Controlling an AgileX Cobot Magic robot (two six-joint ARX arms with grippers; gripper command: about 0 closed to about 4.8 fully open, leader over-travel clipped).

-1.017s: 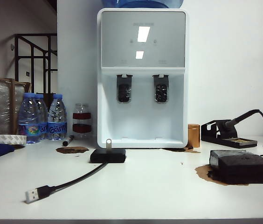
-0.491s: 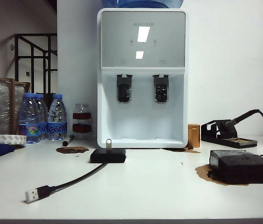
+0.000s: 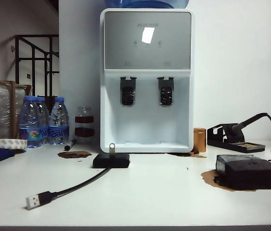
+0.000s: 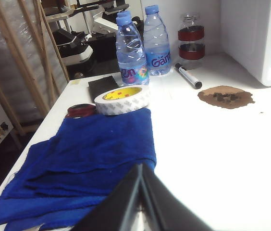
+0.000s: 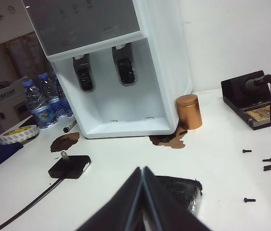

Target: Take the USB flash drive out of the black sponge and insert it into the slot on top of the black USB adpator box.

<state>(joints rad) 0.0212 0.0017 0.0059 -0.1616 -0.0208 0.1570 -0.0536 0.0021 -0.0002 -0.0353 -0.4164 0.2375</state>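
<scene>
The USB flash drive (image 3: 111, 147) already stands upright in the black USB adpator box (image 3: 111, 160), well apart from the black sponge (image 3: 251, 173). The left gripper (image 4: 141, 168) and right gripper (image 5: 142, 172) are both pinched closed, empty, pulled back. Task looks complete; nothing remains.

Just beyond the closed right gripper (image 5: 142, 169), the sponge (image 5: 181, 190) is partly hidden behind its fingers. The left gripper (image 4: 141, 166), fingertips together, covers part of the blue cloth (image 4: 85, 163). Neither gripper appears in the exterior view. The cable (image 5: 27, 206) runs off the frame edge.
</scene>
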